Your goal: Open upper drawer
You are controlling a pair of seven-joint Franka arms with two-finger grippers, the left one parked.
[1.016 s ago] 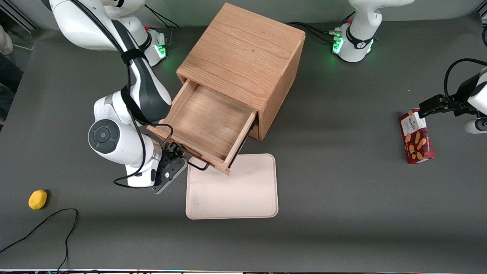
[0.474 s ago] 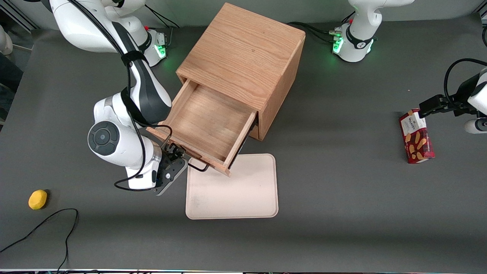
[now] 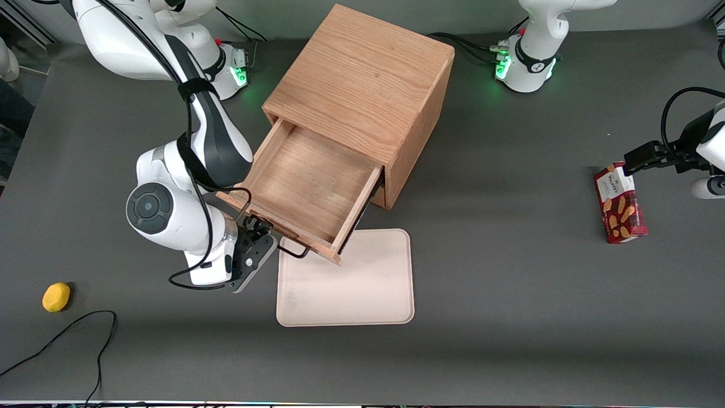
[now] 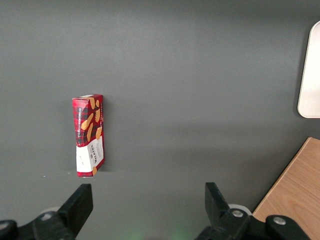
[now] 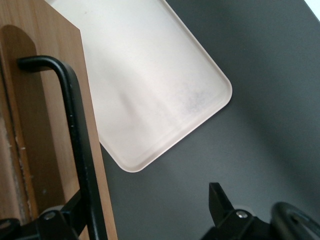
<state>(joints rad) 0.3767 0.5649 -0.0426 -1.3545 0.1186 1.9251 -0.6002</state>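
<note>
End effector (image 3: 261,231) sits at the front of the upper drawer (image 3: 306,184), fingers (image 5: 222,205) spread apart w/ the black handle (image 5: 80,145) running between them, not clamped. Drawer is pulled well out of the wooden cabinet (image 3: 362,96), tray bare inside, its front corner overhanging the pale tray (image 3: 345,283) on the counter (image 3: 510,311). Yellow fruit (image 3: 56,297) lies near the front camera toward the working arm's end; red cookie box (image 3: 619,211) toward the parked arm's end
</note>
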